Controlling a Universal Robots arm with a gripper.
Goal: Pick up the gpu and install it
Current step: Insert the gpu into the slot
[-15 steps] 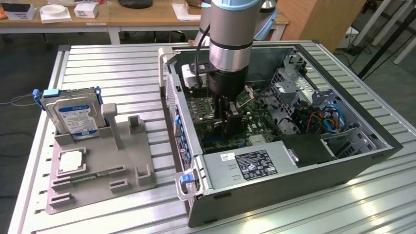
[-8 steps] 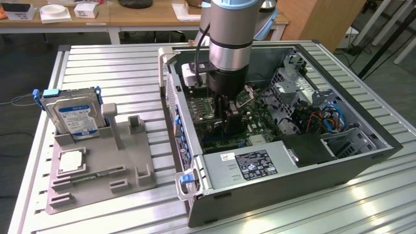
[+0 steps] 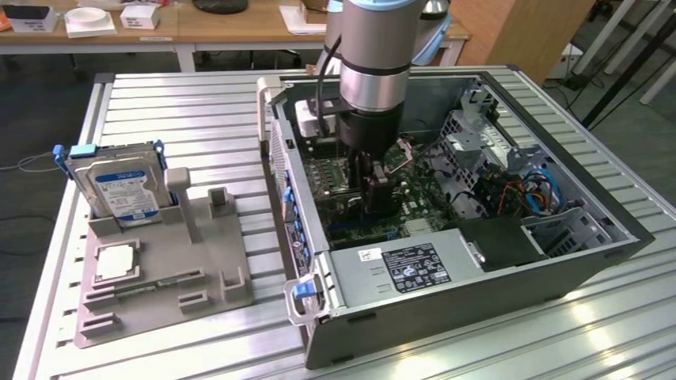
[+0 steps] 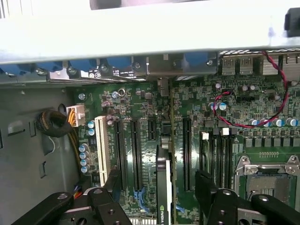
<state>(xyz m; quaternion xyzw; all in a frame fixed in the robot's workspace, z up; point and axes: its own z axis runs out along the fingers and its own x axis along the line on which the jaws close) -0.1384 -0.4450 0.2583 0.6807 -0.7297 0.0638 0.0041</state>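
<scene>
gpu seated upright in motherboard slot inside case; fingers spread wide, empty.

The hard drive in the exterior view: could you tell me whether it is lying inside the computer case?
No, the hard drive stands upright in the grey holder on the table, outside the computer case.
</scene>
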